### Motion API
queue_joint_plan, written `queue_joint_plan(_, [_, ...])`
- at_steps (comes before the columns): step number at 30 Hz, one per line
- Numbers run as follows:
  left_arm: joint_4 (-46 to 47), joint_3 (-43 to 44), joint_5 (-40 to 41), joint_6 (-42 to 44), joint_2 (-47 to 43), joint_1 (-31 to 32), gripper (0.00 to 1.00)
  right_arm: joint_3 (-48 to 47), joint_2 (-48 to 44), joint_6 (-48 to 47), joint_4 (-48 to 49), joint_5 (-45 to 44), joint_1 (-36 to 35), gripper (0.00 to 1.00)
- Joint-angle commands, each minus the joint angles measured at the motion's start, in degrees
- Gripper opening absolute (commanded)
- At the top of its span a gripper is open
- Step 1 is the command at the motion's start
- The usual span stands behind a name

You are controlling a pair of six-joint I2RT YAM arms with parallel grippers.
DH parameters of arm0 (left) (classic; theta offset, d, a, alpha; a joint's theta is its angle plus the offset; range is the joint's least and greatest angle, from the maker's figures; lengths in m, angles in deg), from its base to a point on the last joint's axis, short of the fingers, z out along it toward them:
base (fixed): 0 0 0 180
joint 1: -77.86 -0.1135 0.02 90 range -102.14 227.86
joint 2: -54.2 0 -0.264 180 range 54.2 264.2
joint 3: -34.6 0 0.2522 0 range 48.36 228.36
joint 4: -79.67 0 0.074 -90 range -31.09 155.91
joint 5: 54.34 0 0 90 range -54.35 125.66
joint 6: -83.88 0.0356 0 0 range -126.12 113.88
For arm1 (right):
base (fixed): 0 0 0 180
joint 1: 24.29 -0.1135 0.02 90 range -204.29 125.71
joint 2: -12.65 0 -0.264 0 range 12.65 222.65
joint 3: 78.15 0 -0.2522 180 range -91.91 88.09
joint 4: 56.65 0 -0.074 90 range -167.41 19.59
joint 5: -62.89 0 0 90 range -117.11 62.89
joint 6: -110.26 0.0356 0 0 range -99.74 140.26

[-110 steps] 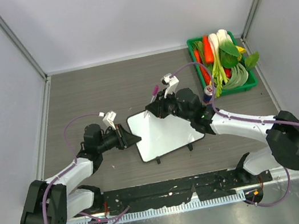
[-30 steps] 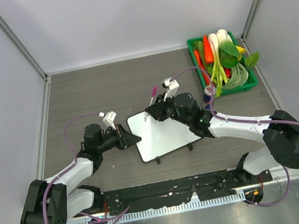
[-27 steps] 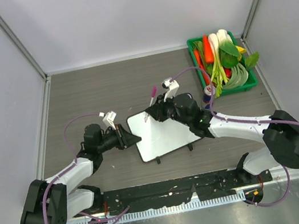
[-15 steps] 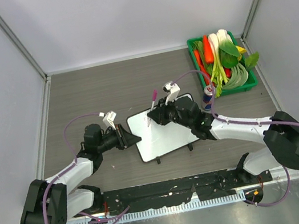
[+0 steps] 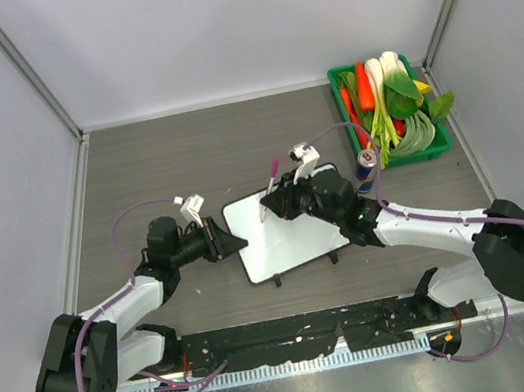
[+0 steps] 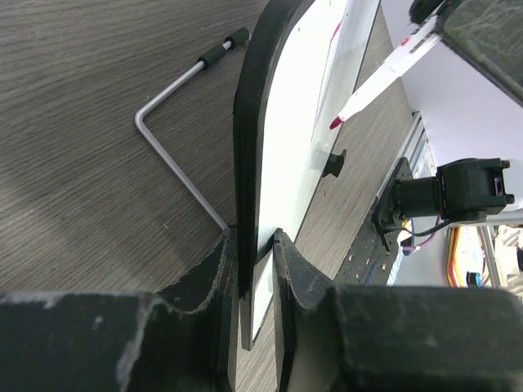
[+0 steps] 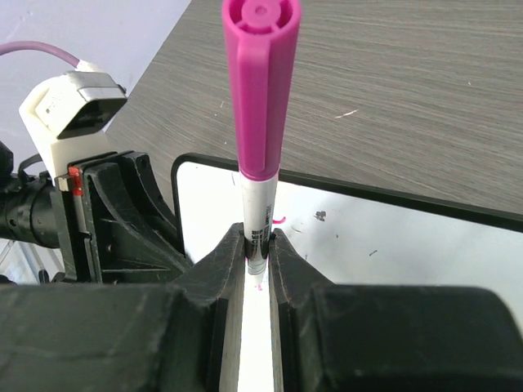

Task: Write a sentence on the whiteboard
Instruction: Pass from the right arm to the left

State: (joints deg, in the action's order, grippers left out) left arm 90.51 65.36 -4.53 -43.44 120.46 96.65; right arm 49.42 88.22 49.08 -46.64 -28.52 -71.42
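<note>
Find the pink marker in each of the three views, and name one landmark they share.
Top view: marker centre, at the whiteboard's far edge.
Left wrist: marker upper right, tip pointing at the whiteboard.
Right wrist: marker centre, upright, pink cap on top.
Shared landmark: the whiteboard.

Small white whiteboard (image 5: 290, 237) with rounded corners and a thin dark edge, set askew mid-table (image 5: 184, 159), two black feet (image 5: 277, 280) nearest. The sentence (image 7: 279, 220) is only a tiny pink mark.
</note>
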Motion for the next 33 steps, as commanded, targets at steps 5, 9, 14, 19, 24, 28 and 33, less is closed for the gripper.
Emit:
queue_joint_plan(5, [0.27, -0.03, 1.86, 1.99, 0.19, -0.07, 0.00, -5.09, -0.52, -0.78, 1.11, -1.31, -0.15, 0.02])
queue_joint_plan(9, [0.36, -0.03, 1.86, 1.99, 0.10, -0.07, 0.00, -5.36, 1.16, -1.13, 1.37, -1.93, -0.06, 0.02])
queue_joint_plan(14, [0.36, -0.03, 1.86, 1.99, 0.19, -0.07, 0.00, -5.18, 2.65, -1.48, 1.19, -2.90, -0.06, 0.01])
queue_joint_plan(19, [0.36, -0.03, 1.86, 1.99, 0.36, -0.07, 0.00, -5.01, 3.53, -1.66, 1.02, -3.34, -0.06, 0.01])
queue_joint_plan(24, [0.36, -0.03, 1.78, 1.99, 0.27, -0.07, 0.00, -4.74, 3.09, -2.36, 0.14, -5.09, -0.15, 0.01])
queue_joint_plan(28, [0.36, -0.03, 1.95, 1.99, 0.19, -0.07, 0.00, -5.09, 2.21, -3.24, -1.00, -6.67, -0.06, 0.01])
queue_joint_plan(33, [0.36, -0.03, 1.86, 1.99, 0.27, -0.07, 0.00, -5.01, 1.69, -3.68, -2.06, -8.78, -0.15, 0.02])
